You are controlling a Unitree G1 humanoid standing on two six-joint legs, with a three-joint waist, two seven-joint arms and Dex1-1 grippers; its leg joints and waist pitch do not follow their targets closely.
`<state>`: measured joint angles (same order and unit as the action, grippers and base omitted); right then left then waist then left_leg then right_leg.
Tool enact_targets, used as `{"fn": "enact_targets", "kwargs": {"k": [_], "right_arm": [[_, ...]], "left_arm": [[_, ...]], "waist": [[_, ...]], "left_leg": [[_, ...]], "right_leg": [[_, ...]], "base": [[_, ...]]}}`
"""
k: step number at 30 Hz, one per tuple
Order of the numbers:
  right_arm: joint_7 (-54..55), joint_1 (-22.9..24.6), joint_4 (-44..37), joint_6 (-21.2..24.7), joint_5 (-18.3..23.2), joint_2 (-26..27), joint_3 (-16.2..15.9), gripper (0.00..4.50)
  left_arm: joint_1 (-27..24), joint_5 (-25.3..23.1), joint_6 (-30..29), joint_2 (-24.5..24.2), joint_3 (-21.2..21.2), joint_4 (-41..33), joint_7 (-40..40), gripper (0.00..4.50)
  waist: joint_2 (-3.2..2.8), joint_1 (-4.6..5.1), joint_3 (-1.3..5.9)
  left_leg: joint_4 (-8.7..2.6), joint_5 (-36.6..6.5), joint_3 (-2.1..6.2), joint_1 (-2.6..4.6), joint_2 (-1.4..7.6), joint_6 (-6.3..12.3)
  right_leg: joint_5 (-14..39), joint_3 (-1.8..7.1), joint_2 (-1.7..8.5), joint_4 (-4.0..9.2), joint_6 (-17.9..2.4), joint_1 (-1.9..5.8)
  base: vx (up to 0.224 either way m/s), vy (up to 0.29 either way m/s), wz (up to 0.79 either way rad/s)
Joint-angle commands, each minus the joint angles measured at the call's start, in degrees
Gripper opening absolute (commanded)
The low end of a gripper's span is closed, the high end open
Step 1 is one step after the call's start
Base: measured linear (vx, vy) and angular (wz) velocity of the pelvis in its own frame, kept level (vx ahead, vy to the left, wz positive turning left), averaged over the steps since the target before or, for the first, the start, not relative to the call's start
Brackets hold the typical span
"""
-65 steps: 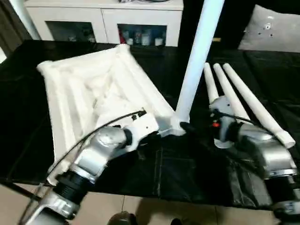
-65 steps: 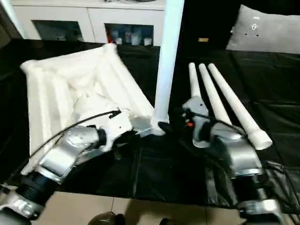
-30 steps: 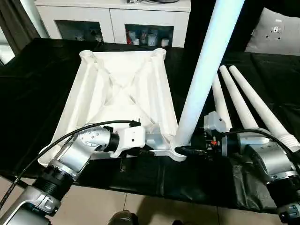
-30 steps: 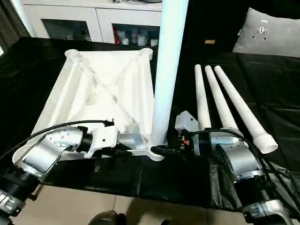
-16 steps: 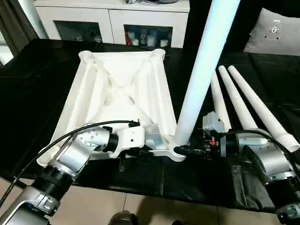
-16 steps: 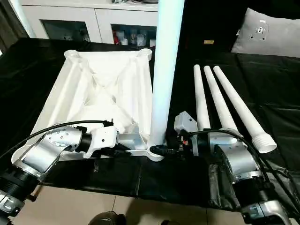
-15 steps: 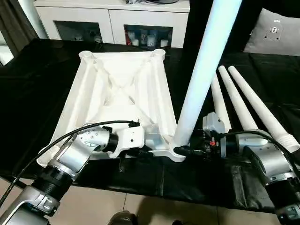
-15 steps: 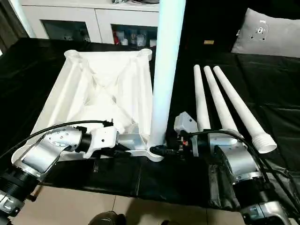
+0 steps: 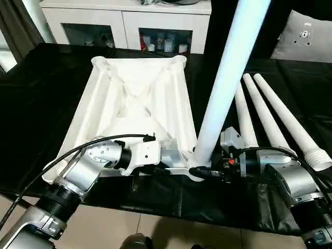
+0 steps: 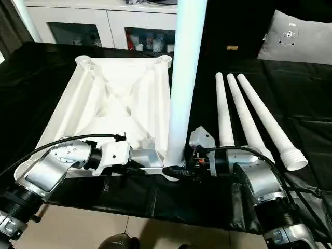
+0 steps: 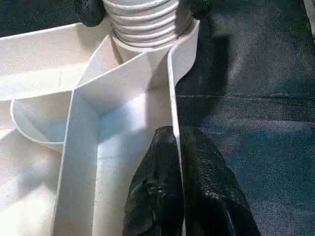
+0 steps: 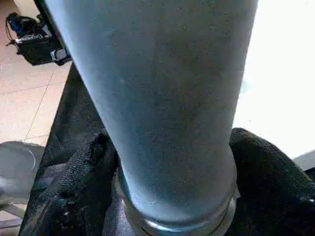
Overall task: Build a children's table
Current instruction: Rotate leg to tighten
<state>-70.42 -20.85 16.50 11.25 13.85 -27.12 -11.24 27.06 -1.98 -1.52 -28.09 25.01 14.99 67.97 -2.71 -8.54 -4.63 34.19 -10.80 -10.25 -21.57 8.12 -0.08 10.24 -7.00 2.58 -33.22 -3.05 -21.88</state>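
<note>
Left eye view, lower centre: the first leg [image 9: 223, 88] is gripped at its base by the right end effector [image 9: 206, 173], seated in the corner socket [image 9: 196, 173]; the table top's rim [image 11: 173, 93] is pinched by the closed left end effector [image 11: 179, 196]. Further screwing seems called for.

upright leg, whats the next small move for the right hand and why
Probably keep twisting the leg into the socket: its threads show above the socket, so it isn't seated. The right hand straddles its base; the left hand pinches the tabletop wall.

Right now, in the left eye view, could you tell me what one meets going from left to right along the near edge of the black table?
Left end effector pinching the table top's near rim → upright leg standing in the corner socket → right end effector at that leg's base → three loose legs lying side by side.
</note>
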Motion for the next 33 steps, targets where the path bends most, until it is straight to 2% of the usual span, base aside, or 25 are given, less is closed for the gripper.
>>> {"fn": "enact_targets", "kwargs": {"k": [1,2,6,7,10,14,15,17,18,19,20,21,22,23,24,25,26,27,28,29,30,31,33], "right_arm": [[0.08,-0.05,-0.93,1.03,0.64,0.03,0.47,3.61],[-0.03,-0.04,-0.98,1.18,0.79,-0.02,0.39,3.47],[-0.19,0.12,-1.16,1.45,1.04,-0.1,0.26,3.33],[0.2,0.33,-1.26,1.52,1.14,0.18,0.37,3.12],[0.99,0.57,-1.47,2.89,2.19,1.02,1.08,2.88],[5.7,1.56,-2.41,5.16,2.12,3.5,1.71,2.76],[6.27,1.67,-2.47,5.17,2.01,3.82,1.73,2.74],[10.42,2.16,-2.52,5.31,1.03,5.92,1.89,2.74],[12.45,2.18,-2.29,5.51,0.45,6.8,2.03,2.74],[19.04,1.9,-1.24,6.18,-1.5,9.63,2.59,2.73],[20.3,1.81,-1.0,6.43,-1.7,10.25,2.75,2.73],[26.55,1.24,0.18,7.84,-2.26,13.57,3.84,2.73],[26.55,1.24,0.18,7.84,-2.26,13.57,3.84,2.73],[29.29,1.02,0.51,8.7,-2.38,15.13,4.47,2.73],[31.78,0.67,0.89,9.3,-2.58,16.63,4.98,2.73],[37.66,-0.62,2.6,10.9,-2.99,19.98,6.31,2.73],[39.51,-1.1,3.36,11.83,-2.95,20.98,6.79,2.73],[40.47,-1.36,3.77,12.37,-2.91,21.5,7.04,2.73],[41.57,-1.64,4.2,13.07,-2.91,22.1,7.38,2.73],[42.72,-1.87,4.73,12.23,-4.34,22.49,6.9,2.73],[43.2,-1.89,5.02,11.2,-5.52,22.49,6.27,2.73],[43.83,-1.88,5.34,10.6,-6.3,22.67,5.98,3.07],[43.91,-1.73,4.98,10.51,-5.39,22.88,6.71,3.42]], "left_arm": [[-0.25,-1.32,0.68,-0.14,2.38,0.26,2.06,0.0],[-0.25,-1.33,0.68,-0.14,2.38,0.27,2.07,0.0],[-0.34,-1.31,0.68,-0.13,2.35,0.26,2.04,0.0],[-0.51,-1.26,0.59,-0.12,2.33,0.14,1.98,0.0],[-0.95,-1.08,0.35,0.07,2.12,-0.07,1.5,0.0],[-3.19,0.41,-3.1,0.85,0.8,-2.93,-0.58,0.0],[-3.38,0.48,-3.57,0.97,0.67,-3.24,-0.92,0.0],[-4.49,0.91,-6.23,1.86,-0.11,-5.01,-3.02,0.0],[-4.86,1.17,-7.31,2.32,-0.44,-5.7,-3.86,0.0],[-5.83,1.93,-11.01,4.05,-1.41,-8.06,-6.58,0.0],[-5.99,1.92,-11.89,4.52,-1.64,-8.5,-7.36,0.0],[-6.59,1.31,-16.07,7.36,-2.68,-10.36,-12.03,0.0],[-6.59,1.31,-16.07,7.36,-2.68,-10.36,-12.03,0.0],[-6.86,0.78,-18.02,8.77,-3.14,-11.23,-14.34,0.0],[-6.84,0.18,-19.83,10.4,-3.45,-11.84,-16.74,0.0],[-6.02,-1.54,-23.7,14.81,-3.87,-12.3,-22.61,0.0],[-5.54,-2.11,-24.61,16.29,-3.85,-12.15,-24.45,0.0],[-5.27,-2.41,-25.06,17.06,-3.82,-12.06,-25.4,0.0],[-4.95,-2.74,-25.67,17.9,-3.76,-12.02,-26.44,0.0],[-4.4,-3.39,-26.56,19.02,-3.59,-11.72,-27.9,0.0],[-4.08,-4.0,-26.67,19.51,-3.34,-11.24,-28.68,0.0],[-3.65,-4.72,-26.69,19.89,-2.94,-10.53,-29.26,0.0],[-3.47,-4.78,-26.76,19.68,-2.93,-10.36,-29.34,0.0]], "waist": [[0.08,0.14,4.38],[0.08,0.15,4.35],[0.12,0.13,4.35],[0.11,0.12,4.35],[0.14,0.12,4.31],[0.12,0.41,4.09],[0.13,0.58,3.89],[0.25,1.04,3.6],[0.21,1.1,3.58],[0.18,2.04,3.09],[0.18,2.04,3.09],[-0.04,3.0,2.57],[0.03,3.47,2.52],[0.09,3.95,2.5],[0.07,4.12,2.37],[0.24,4.5,2.09],[0.24,4.81,1.97],[0.34,5.1,2.0],[0.45,5.25,2.03],[0.63,5.21,2.09],[0.51,5.18,2.08],[0.55,5.2,2.19],[0.42,5.16,2.29]], "left_leg": [[-3.61,-7.91,2.89,1.02,6.78,5.26],[-3.61,-8.04,2.86,1.05,6.74,5.3],[-3.61,-8.02,2.85,0.99,6.71,5.24],[-3.6,-7.93,2.83,1.01,6.68,5.25],[-3.61,-8.14,2.85,1.0,6.77,5.3],[-3.81,-8.77,2.96,0.91,6.87,4.6],[-3.96,-10.02,2.96,1.04,6.82,4.31],[-4.15,-11.19,3.05,0.9,6.71,3.56],[-4.24,-11.8,3.12,1.11,6.77,3.02],[-4.46,-14.48,3.19,1.35,6.61,1.53],[-4.46,-14.48,3.19,1.35,6.61,1.53],[-4.46,-18.01,3.37,1.92,6.12,0.43],[-4.52,-18.92,3.49,2.01,6.23,-0.1],[-4.49,-20.11,3.68,2.1,6.09,-0.39],[-4.54,-20.69,3.67,2.12,5.95,-0.25],[-4.51,-22.29,3.59,2.55,5.92,-0.44],[-4.48,-22.85,3.59,2.83,5.92,-0.87],[-4.19,-23.44,3.71,3.18,5.5,-1.12],[-4.05,-22.48,3.67,2.83,5.11,-0.54],[-4.07,-21.45,3.54,2.71,5.09,0.04],[-4.08,-21.32,3.5,2.78,5.07,0.23],[-4.36,-21.03,3.64,2.38,5.27,0.56],[-4.51,-21.16,3.72,2.35,5.52,0.6]], "right_leg": [[12.31,4.67,8.1,3.67,-8.3,2.71],[12.33,4.67,8.03,3.71,-8.39,2.7],[12.6,4.68,8.12,3.7,-8.32,2.75],[12.69,4.67,8.09,3.73,-8.28,2.73],[13.12,4.68,8.17,3.78,-8.21,2.71],[14.09,4.7,8.32,3.88,-8.18,2.73],[15.95,4.66,8.17,4.2,-7.84,2.6],[18.61,4.71,8.48,4.47,-7.45,2.74],[19.74,4.7,8.53,4.55,-7.3,2.72],[24.35,4.6,8.55,5.11,-6.59,2.59],[24.35,4.6,8.55,5.11,-6.59,2.59],[30.43,4.29,8.52,6.19,-5.26,2.29],[31.12,4.26,8.55,6.26,-5.12,2.32],[32.8,4.06,8.53,6.57,-4.12,2.44],[33.27,3.96,8.38,6.73,-3.82,2.31],[35.01,3.96,8.28,7.19,-3.11,1.9],[35.55,3.92,8.25,7.22,-3.27,1.69],[37.36,3.57,8.34,7.71,-2.48,1.68],[38.01,3.45,8.46,7.93,-1.51,1.97],[38.03,3.48,8.44,8.0,-0.67,1.88],[37.87,3.51,8.37,8.01,-0.57,1.7],[36.56,3.63,8.37,7.78,-0.39,1.89],[34.88,3.8,8.32,7.51,-0.86,1.83]], "base": [[0.0,0.0,0.0],[0.0,0.0,0.0],[0.0,0.0,0.0],[0.0,0.0,0.0],[0.0,0.0,0.0],[0.0,0.0,0.0],[0.0,0.0,0.0],[0.0,0.0,0.0],[0.0,0.0,0.0],[0.0,0.0,0.0],[0.0,0.0,0.0],[0.0,0.0,0.0],[0.0,0.0,0.0],[0.0,0.0,0.0],[0.0,0.0,0.0],[0.0,0.0,0.0],[0.0,0.0,0.0],[0.0,0.0,0.0],[0.0,0.0,0.0],[0.0,0.0,0.0],[0.0,0.0,0.0],[0.0,0.0,0.0],[0.0,0.0,0.0]]}}
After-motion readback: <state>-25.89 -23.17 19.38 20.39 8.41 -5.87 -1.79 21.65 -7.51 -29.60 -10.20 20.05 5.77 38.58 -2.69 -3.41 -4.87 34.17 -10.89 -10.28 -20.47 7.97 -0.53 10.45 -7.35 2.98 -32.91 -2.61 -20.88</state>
